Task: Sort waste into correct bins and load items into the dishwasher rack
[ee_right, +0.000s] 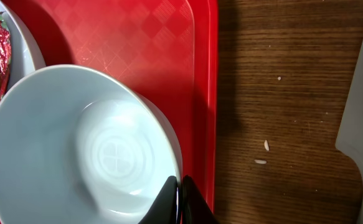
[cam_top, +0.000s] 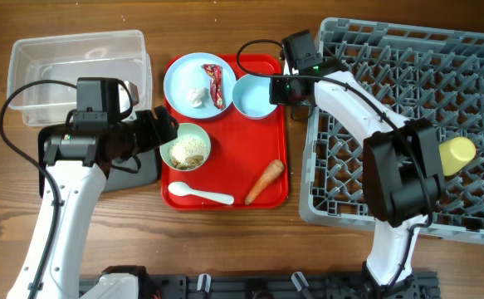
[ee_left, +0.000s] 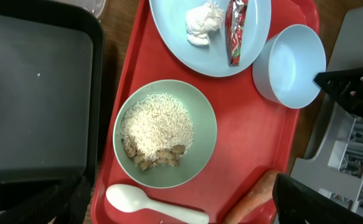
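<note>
Tabletop, right jaws pinching pale blue bowl rim, tray edge beside

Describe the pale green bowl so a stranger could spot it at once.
Find the red tray left of the big grey rack. On its left half, between the pale blue plate and the white spoon, sits the pale green bowl. Unlike the empty pale blue bowl, it holds rice.

Overhead looks down; 2 close wrist views share the blue bowl.
</note>
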`<action>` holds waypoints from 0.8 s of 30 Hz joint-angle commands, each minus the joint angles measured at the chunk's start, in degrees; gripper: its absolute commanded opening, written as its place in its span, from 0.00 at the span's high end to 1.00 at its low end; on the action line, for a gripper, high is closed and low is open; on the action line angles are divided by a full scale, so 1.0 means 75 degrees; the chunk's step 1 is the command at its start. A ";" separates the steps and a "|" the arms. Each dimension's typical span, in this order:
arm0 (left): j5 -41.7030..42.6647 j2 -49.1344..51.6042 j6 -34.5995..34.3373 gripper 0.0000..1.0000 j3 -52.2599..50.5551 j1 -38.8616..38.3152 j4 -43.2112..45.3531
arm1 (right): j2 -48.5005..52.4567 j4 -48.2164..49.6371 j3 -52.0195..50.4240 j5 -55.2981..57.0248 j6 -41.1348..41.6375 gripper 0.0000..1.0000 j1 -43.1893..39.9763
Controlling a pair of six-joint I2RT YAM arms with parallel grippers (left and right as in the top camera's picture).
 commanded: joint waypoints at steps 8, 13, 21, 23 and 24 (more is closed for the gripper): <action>-0.0102 0.0044 0.0093 0.05 -0.0012 0.0038 -0.0006 | -0.2189 -0.0128 0.0111 0.2075 -0.1163 0.96 -0.0157; -0.0099 0.0044 0.0093 0.05 -0.0012 0.0038 -0.0009 | -0.3314 -0.0178 0.0111 0.4575 -0.2352 0.96 -0.0242; -0.0099 0.0044 0.0093 0.05 -0.0012 0.0038 -0.0009 | -0.3383 -0.0181 0.0052 0.9043 -0.2483 0.96 -0.1084; -0.0099 0.0044 0.0093 0.05 -0.0012 0.0038 -0.0009 | -0.3223 -0.0192 0.0050 0.9617 -0.2492 0.96 -0.1542; -0.0099 0.0044 0.0093 0.05 -0.0012 0.0038 -0.0009 | -0.3083 -0.0227 0.0050 0.9920 -0.2509 0.96 -0.1795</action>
